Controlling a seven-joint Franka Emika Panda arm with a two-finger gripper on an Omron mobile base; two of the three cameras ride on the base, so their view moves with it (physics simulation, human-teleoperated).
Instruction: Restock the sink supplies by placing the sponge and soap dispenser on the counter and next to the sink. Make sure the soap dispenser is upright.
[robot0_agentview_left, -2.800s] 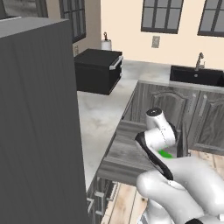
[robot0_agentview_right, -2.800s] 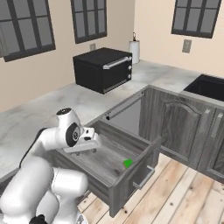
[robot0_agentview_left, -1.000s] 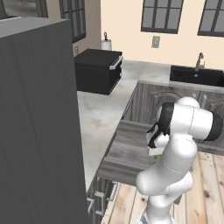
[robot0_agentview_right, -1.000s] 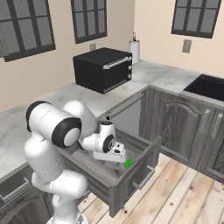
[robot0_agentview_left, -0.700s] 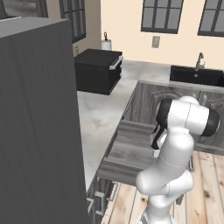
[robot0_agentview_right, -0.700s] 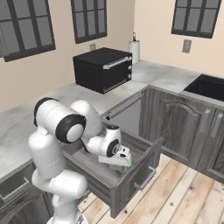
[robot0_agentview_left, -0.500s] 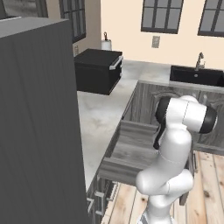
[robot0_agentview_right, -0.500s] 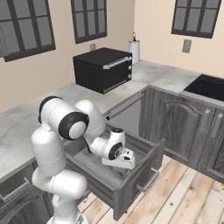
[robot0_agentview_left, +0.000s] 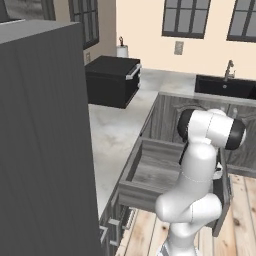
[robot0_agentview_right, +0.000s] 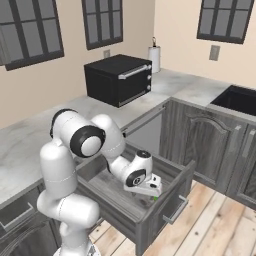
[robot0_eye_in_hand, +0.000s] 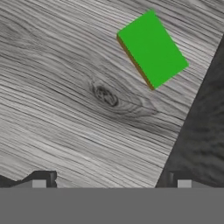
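Light: even, soft and bright, no clear source.
Shadows: faint; inside of the open drawer (robot0_agentview_right: 107, 187) darker towards 9 o'clock.
Glare: mild sheen on the white arm (robot0_agentview_left: 200, 150).
Sharpness: base views slightly soft; wood grain crisp around the sponge (robot0_eye_in_hand: 151, 49).
Distortion: none at edges.

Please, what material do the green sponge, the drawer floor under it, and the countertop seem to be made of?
The sponge: probably foam, a flat matte bright green top with a brownish-yellow edge. The drawer floor: looks like grey wood, with visible grain lines and a dark knot, matte finish. The counter: seems to be stone, light grey-white with a faint marbled pattern; whether it is polished I cannot tell.
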